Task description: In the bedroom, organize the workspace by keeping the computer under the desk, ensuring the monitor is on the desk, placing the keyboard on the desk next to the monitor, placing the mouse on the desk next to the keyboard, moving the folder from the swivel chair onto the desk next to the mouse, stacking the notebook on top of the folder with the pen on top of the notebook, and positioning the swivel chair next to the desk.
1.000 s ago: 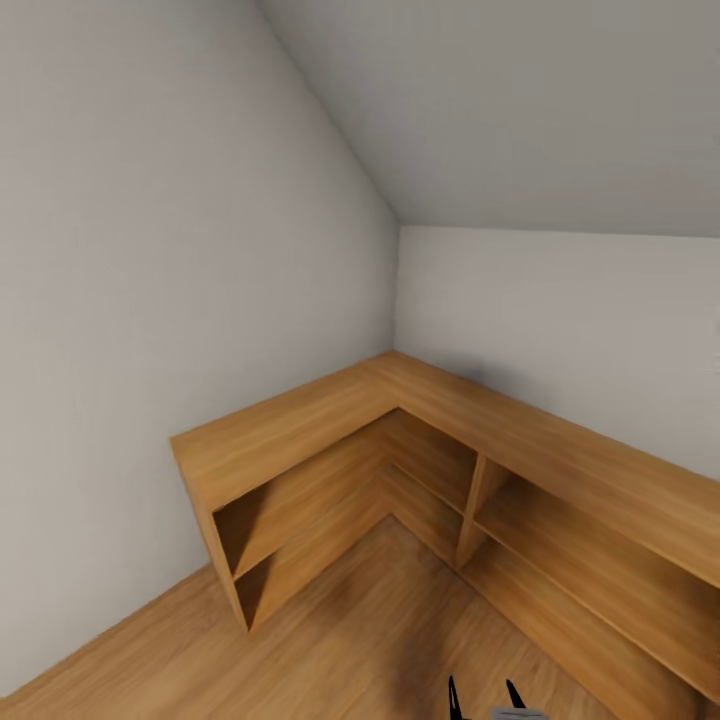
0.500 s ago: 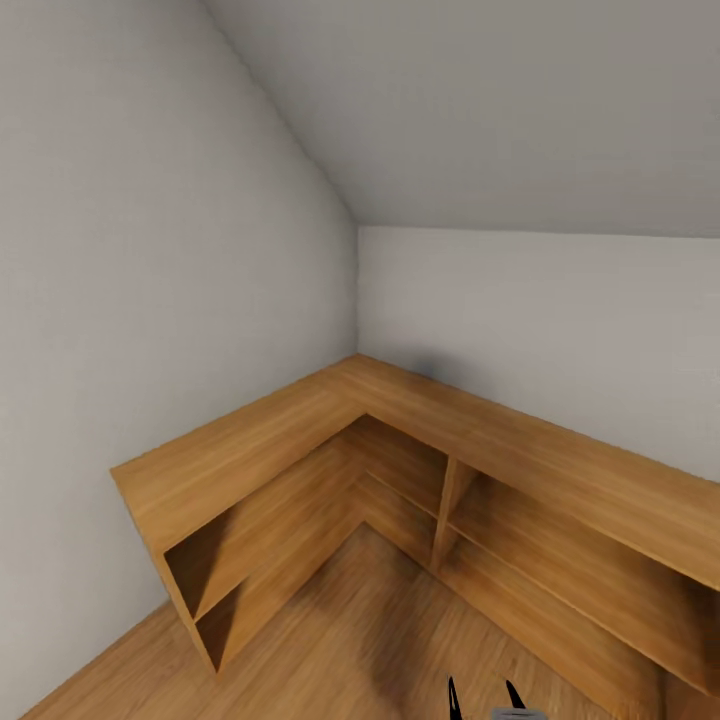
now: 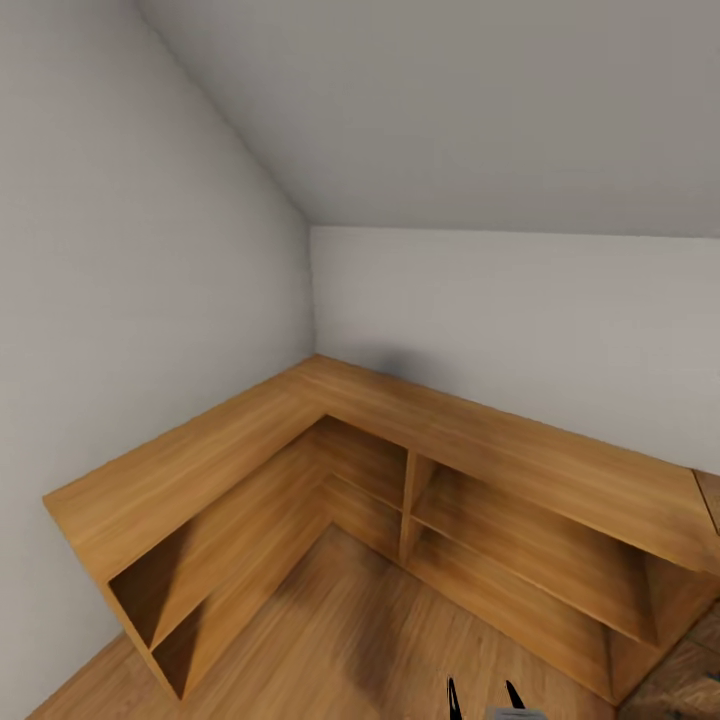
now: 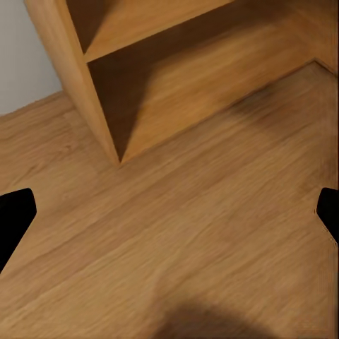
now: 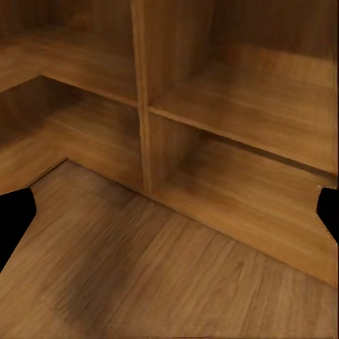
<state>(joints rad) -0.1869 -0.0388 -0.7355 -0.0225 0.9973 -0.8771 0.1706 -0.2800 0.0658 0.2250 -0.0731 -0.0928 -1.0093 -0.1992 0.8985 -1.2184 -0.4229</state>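
None of the workspace things are lying in front of me at this moment; I am facing a corner of the room where an L-shaped wooden shelf unit (image 3: 330, 420) is running along two white walls (image 3: 150, 300) under a sloped ceiling (image 3: 480, 110). Its top is bare wood, and its open compartments below are split by a middle shelf and an upright divider (image 3: 406, 505).

I am holding my left gripper (image 4: 169, 212) low over the wooden floor (image 4: 198, 240), its two black fingertips (image 4: 14, 212) sitting at opposite edges of the left wrist view, spread wide with nothing between them. Ahead of them the end panel of the shelf unit (image 4: 78, 78) is standing on the floor next to a strip of white wall.

My right gripper (image 5: 169, 212) is likewise spread wide and carrying nothing, its dark fingertips (image 5: 13, 212) at the two sides of the right wrist view. It is pointing at the divider (image 5: 145, 92) and the compartments either side of it, with floor planks (image 5: 176, 282) beneath.

In the head view two thin black fingertips (image 3: 453, 698) are poking up at the bottom edge above a small grey part; I cannot tell which arm they belong to. A dark shadow is lying on the floor just before them.
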